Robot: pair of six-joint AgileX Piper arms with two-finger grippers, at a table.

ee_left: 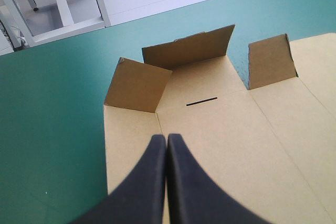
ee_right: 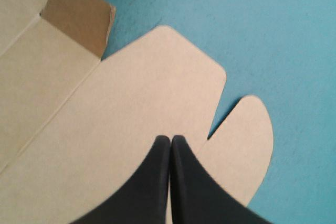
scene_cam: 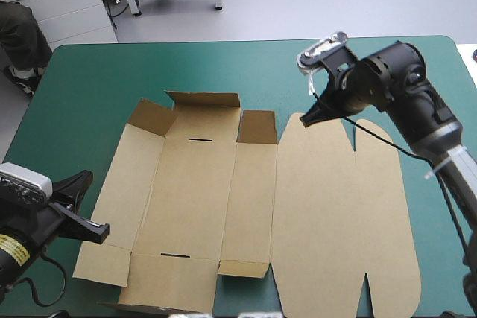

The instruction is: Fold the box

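- We see a table [scene_cam: 89, 80] with a teal-green cover. The box [scene_cam: 223, 206] lies opened out on it and takes up most of the middle.
- The box is a cut sheet of brown board, mostly flat, with nothing tucked in.
- The lid panel [scene_cam: 343, 214] is the box's widest part. It forms the box's right half and lies flat, with rounded corners and narrow notches cut into its far and near edges.
- Three flaps [scene_cam: 203, 100] stand raised along the far edge of the box's left half. One is at the left corner, a wider one is in the middle, and a third is beside the lid panel.
- The right gripper [ee_right: 170, 139] is over the far edge of the lid panel, by the notch there. Its black fingers are pressed together into one point and hold nothing.
- The left gripper [ee_left: 167, 137] is at the box's left side, toward its near corner. Its fingers also meet in a closed point, with no board between them.
- Neither gripper touches the board.
- Two thin dark slots [scene_cam: 200, 140] are cut into the box's base panel, one near its far fold and one near its near fold.
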